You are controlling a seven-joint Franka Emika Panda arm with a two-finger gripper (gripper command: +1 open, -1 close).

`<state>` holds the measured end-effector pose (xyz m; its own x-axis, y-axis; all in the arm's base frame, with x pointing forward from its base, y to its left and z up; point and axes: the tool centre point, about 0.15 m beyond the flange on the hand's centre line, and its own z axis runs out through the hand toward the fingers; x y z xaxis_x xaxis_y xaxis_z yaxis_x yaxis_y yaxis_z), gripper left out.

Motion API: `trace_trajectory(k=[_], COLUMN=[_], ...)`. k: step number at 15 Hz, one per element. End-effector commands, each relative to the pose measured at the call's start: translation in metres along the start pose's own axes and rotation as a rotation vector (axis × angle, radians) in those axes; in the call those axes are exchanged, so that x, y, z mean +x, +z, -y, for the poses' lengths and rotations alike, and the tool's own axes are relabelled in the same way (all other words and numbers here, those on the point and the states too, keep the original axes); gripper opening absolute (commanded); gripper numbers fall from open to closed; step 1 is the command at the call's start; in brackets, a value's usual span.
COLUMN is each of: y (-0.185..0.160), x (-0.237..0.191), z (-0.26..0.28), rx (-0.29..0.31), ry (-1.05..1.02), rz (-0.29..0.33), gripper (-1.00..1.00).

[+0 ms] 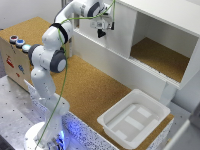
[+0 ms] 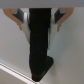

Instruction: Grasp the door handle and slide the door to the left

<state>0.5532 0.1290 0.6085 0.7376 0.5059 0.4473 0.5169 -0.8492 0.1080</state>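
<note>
A: Exterior view: gripper (image 1: 104, 26) up against the door (image 1: 120, 27), on the exterior view's left half of the cabinet (image 1: 165, 12); right half open. Fingers?
B: Wrist view: clamped on the dark door handle (image 2: 41, 42), white panel behind.
A: Surface?
B: Cork table (image 1: 90, 90), white tray (image 1: 133, 119) near its edge.

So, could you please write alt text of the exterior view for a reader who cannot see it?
A white robot arm reaches its pincer to the white sliding door of a white cabinet on a cork table. The cabinet's half toward the exterior view's right stands open. A shallow white tray lies in front.
</note>
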Motion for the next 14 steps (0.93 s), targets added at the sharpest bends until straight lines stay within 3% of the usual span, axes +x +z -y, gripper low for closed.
trace_trajectory(k=[1, 3, 4, 10, 12, 14], y=[0.016, 0.013, 0.01, -0.008, -0.014, -0.016], x=[0.01, 0.009, 0.008, -0.034, -0.048, -0.06], z=[0.024, 0.031, 0.031, 0.005, 0.001, -0.003], rx=[0.033, 0.028, 0.007, -0.102, -0.102, -0.057], ry=[-0.126, -0.134, -0.122, 0.052, 0.084, 0.112], rz=[-0.041, -0.035, -0.027, -0.032, -0.021, -0.014], gripper=[-1.0, -1.0, 1.0, 1.0, 1.0, 1.0])
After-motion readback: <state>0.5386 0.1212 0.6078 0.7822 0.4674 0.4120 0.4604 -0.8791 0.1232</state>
